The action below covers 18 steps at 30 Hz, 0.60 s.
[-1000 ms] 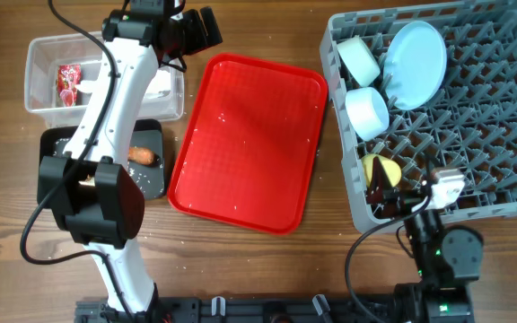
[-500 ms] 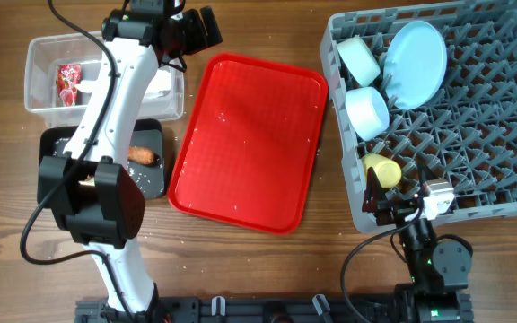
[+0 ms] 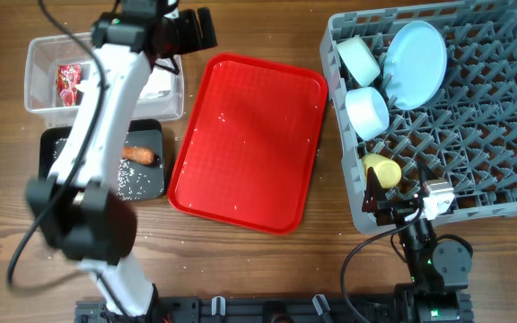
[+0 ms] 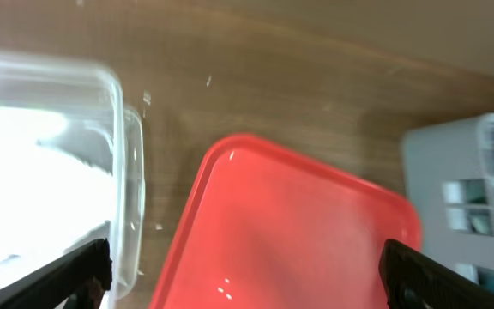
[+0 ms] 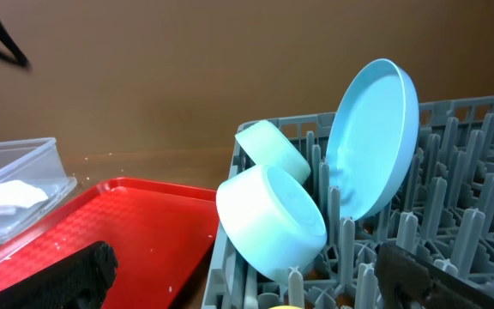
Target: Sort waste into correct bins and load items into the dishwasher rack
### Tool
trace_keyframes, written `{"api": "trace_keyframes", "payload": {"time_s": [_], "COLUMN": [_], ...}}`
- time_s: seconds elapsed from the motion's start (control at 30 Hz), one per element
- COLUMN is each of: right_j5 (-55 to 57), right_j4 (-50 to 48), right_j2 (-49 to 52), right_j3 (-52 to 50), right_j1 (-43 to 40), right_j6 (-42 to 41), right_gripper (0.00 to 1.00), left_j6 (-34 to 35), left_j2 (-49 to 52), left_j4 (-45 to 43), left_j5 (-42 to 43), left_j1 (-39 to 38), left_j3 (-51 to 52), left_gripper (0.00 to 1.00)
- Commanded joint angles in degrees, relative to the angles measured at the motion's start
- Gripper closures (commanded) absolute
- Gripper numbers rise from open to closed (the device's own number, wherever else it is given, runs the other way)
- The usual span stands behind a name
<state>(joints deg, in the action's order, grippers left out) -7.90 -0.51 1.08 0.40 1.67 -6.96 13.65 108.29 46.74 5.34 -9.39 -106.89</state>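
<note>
The left gripper (image 4: 247, 276) has its dark fingers spread wide, one at each bottom corner of its wrist view, and it holds nothing. It hangs above the gap between the clear tub (image 3: 39, 54) and the red tray (image 3: 245, 139), touching neither. The right gripper (image 5: 251, 273) is just as far apart and also bare. From overhead it sits low at the near edge of the rack (image 3: 492, 135), beside the yellow cup (image 3: 382, 168); whether it touches either I cannot tell.

The tub is thin see-through plastic with rounded corners. In it lie a crinkled red wrapper (image 3: 66, 79) and a crumpled white napkin (image 3: 155, 85). Just in front sits the shallow black tray (image 3: 146, 184), which holds a smooth orange carrot (image 3: 140, 154) and scattered white rice (image 3: 133, 179).

The red tray is flat and glossy, with a fine dimpled floor and a raised rim. It lies on the wood-grain table (image 3: 330, 269).

The rack is grey plastic — a square grid of upright pegs. Standing on edge between the pegs is the round light blue plate (image 5: 374, 142). Beside it are the pale green bowl (image 5: 271, 150) and the light blue bowl (image 5: 273, 219), both tipped on their sides and smooth. The cup lies near the rack's front corner.
</note>
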Motion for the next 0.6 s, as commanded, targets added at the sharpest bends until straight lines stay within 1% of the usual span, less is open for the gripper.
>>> {"api": "trace_keyframes", "payload": {"time_s": [0.0,0.1,0.17,0.23,0.37,0.47,0.57], "right_j5": [-0.7,-0.7,-0.7,-0.7,-0.7,-0.7,-0.7], "right_j4": [-0.2,-0.2,-0.2,-0.2,-0.2,-0.2,-0.2], "right_j2": [-0.8,-0.8,-0.8,-0.8,-0.8,-0.8,-0.8], "right_j3": [-0.1,-0.1,-0.1,-0.1,-0.1,-0.1,-0.1], "right_j1": [-0.3,-0.2,-0.3,-0.3,-0.2,-0.2,-0.3], "right_j6": [0.8,0.8,0.8,0.8,0.8,0.8,0.8], "right_gripper": [0.00,0.00,0.00,0.00,0.00,0.00,0.00], "left_j6": [-9.0,-7.5,-7.0,-7.0,-7.3,-7.2,-7.2], "left_j2": [-18.0,-35.5,-48.4,-63.8,-83.8,-97.3,-104.8], "left_j4": [-6.7,-15.2,-24.3,-33.1,-39.4,-42.7,-42.9], "left_j5": [-1.0,-0.6,2.5,4.2,4.0,4.0,1.9], "left_j1": [1.3,5.7,10.3,14.6,15.7,15.6,14.3], "left_j3": [11.5,32.4,49.4,67.4,86.2,97.2,101.6], "left_gripper": [0.00,0.00,0.00,0.00,0.00,0.00,0.00]}}
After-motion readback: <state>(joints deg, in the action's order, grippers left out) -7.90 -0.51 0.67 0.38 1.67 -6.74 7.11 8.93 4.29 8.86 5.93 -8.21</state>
